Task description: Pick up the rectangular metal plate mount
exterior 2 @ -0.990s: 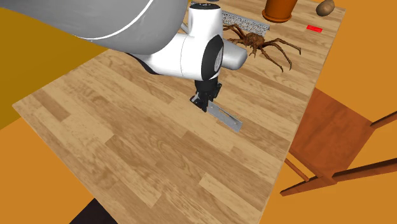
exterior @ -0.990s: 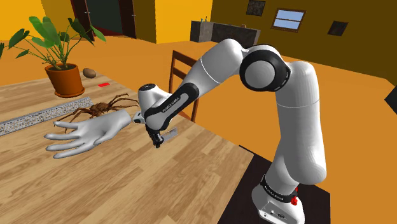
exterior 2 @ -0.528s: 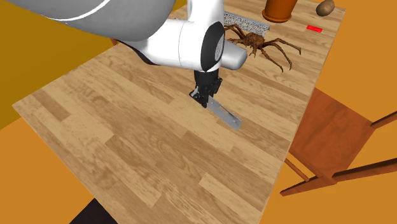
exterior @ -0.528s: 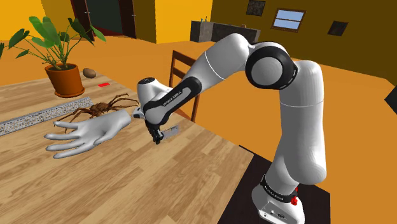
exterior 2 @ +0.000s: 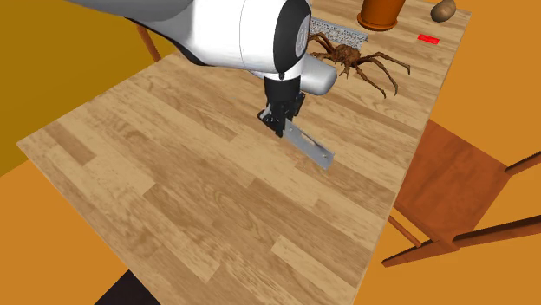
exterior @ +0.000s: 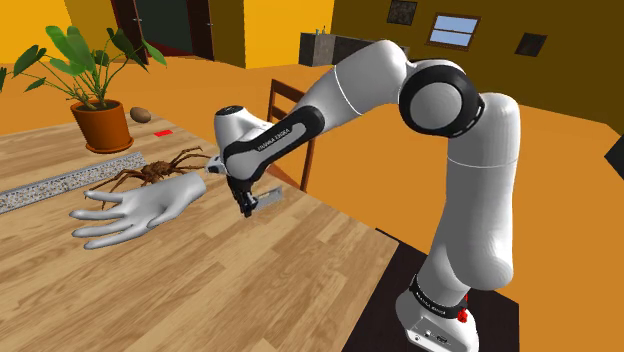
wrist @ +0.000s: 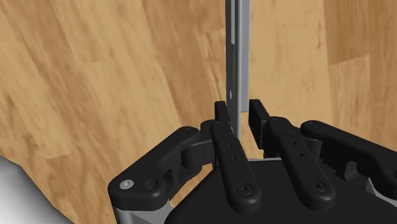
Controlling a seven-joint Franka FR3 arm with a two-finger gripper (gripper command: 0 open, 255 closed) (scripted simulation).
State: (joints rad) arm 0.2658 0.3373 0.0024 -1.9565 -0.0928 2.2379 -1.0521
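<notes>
Claw (exterior 2: 279, 123) clenched on one end of the grey plate mount (exterior 2: 312, 147), over the wooden bench (exterior 2: 173, 195)
In the wrist view the two black fingers (wrist: 222, 124) clasp the thin plate edge-on, and it runs straight out from them above the wood grain; in the shoulder view the plate juts from the claw toward that view's right, near the bench edge where a wooden chair (exterior: 288, 100) stands. A grey model hand (exterior: 140, 210) lies on the bench just beside the claw on that view's left, a brown spider (exterior: 158, 170) behind it and a potted plant (exterior: 100, 105) farther back
</notes>
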